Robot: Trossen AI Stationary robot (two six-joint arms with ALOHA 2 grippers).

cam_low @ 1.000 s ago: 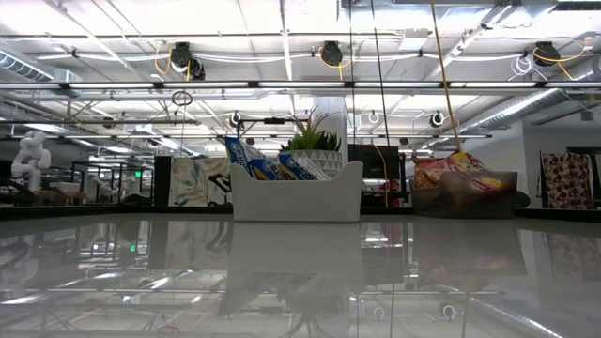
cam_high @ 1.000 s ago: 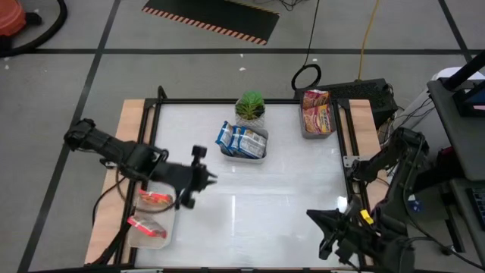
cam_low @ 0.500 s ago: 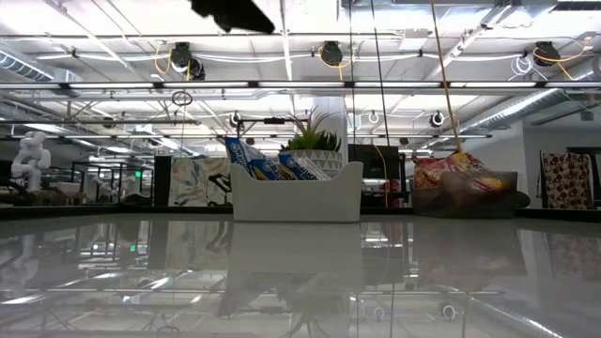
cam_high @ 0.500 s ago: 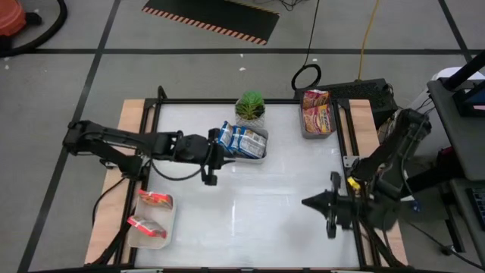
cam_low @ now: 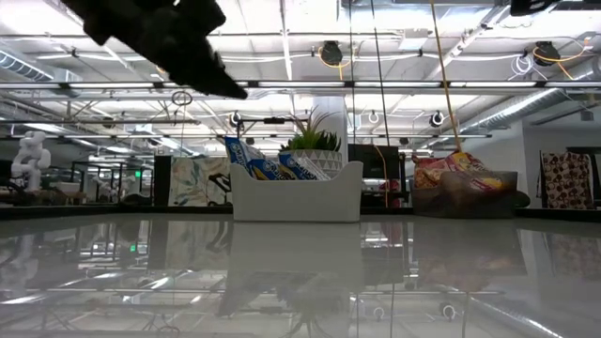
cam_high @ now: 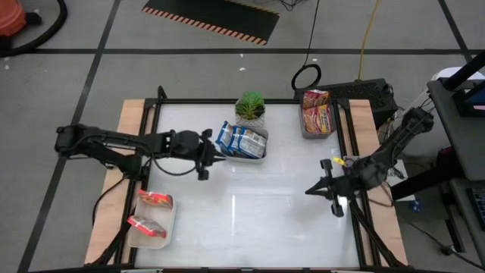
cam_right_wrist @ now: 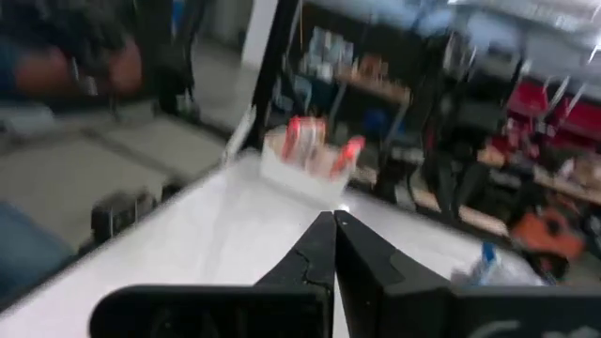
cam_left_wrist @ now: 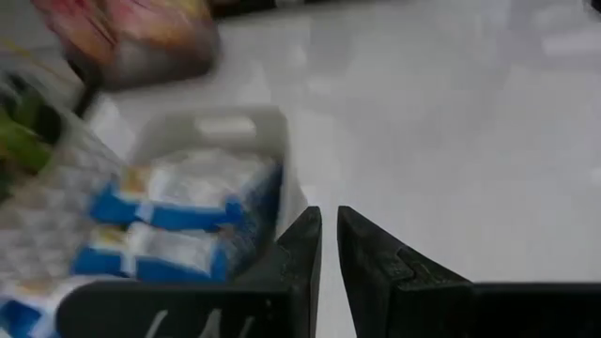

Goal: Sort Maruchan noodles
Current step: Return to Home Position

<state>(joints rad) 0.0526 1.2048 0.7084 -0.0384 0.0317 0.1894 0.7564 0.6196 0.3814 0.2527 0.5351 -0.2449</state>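
Blue-white Maruchan noodles (cam_high: pixel 241 139) stand on edge in a white tray (cam_high: pixel 259 155) at the far middle, next to a potted plant (cam_high: pixel 251 107). Pink-red and yellow packets (cam_high: pixel 317 110) fill a grey tray (cam_high: pixel 304 130) at the far right. Orange-red packets (cam_high: pixel 149 212) lie in a tray (cam_high: pixel 168 227) at the near left. My left gripper (cam_high: pixel 218 158) hangs just left of the white tray, its fingers (cam_left_wrist: pixel 305 246) shut with only a slit between them and nothing held. My right gripper (cam_high: pixel 308 191) is shut and bare above the table's right side, pointing left.
A black frame (cam_high: pixel 227 101) runs around the white tabletop, with wooden strips (cam_high: pixel 130 114) outside it. Bare tabletop (cam_high: pixel 250 220) lies between the trays. Cables and equipment (cam_high: pixel 371 92) sit beyond the far right corner. In the low view the room shows behind the white tray (cam_low: pixel 296 192).
My left gripper has swung from beside the near-left tray toward the far edge and the right, sinking until it hangs beside the white tray of blue packets. My right gripper has drawn back from the near right corner toward the far edge and turned. The packets have kept still.
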